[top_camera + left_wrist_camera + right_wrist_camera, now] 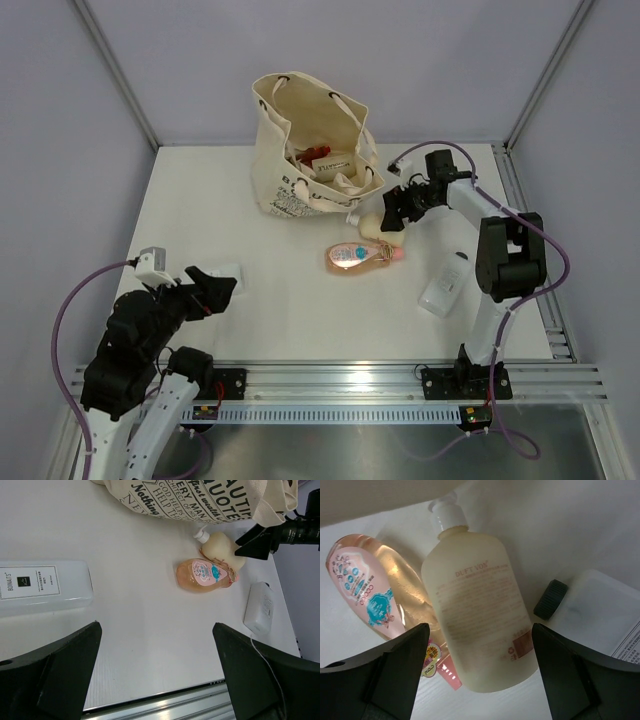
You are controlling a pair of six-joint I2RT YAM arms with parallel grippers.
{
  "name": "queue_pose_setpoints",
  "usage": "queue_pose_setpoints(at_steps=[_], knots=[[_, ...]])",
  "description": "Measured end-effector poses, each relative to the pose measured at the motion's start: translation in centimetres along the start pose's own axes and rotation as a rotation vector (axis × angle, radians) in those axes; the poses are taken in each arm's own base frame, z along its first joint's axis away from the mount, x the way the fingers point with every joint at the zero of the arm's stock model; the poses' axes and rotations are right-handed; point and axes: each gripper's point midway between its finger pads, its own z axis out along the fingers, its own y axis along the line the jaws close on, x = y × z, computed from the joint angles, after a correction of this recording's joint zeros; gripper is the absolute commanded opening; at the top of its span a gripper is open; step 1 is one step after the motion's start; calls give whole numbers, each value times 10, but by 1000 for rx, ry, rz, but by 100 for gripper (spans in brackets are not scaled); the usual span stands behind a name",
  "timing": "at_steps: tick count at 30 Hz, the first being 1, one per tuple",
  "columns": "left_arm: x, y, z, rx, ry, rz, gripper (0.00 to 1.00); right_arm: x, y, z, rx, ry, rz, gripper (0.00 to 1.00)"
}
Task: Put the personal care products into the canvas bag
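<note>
The canvas bag [310, 150] stands at the back, open, with red and white products inside; its lettering shows in the left wrist view [200, 500]. A beige pump bottle [378, 228] lies in front of it, next to a pink-orange bottle [358, 256]. My right gripper [395, 208] is open above the beige bottle [480, 610], one finger on each side of its base; the pink-orange bottle [375, 590] lies beside it. A flat white bottle [445, 285] lies to the right. My left gripper [215, 290] is open and empty beside another flat white bottle [45, 587].
The right flat white bottle's black cap [551, 599] lies close to the beige bottle. The table's metal front rail [400, 380] runs along the near edge. Grey walls enclose the table at the back and sides.
</note>
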Motion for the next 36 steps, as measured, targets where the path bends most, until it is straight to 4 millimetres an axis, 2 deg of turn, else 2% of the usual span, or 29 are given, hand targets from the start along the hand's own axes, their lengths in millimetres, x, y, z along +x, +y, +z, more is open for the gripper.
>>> queue_pose_setpoints(at_steps=[3,7,15,17,21,28,33,36], knots=[[0,0,0,0,1,-7,99,6,-8,10,37,39,9,95],[-1,-2,2,9,-4,-11,99,12,-5,17,63,85,-8,95],[1,-4,3,19,8,-14,99,23,-1,22,121,137,-37,90],[1,-6,3,26,12,-17,99,24,-3,19,150,156,-20,83],[3,-9,2,42,21,-29,99,30,-5,15,206,186,1,78],[10,-8,-5,66,11,-39,99,54,0,-6,296,212,16,75],[14,-7,-8,73,12,-49,99,64,2,-14,330,223,38,79],[16,-6,-11,76,9,-54,99,69,3,-19,338,214,48,87]])
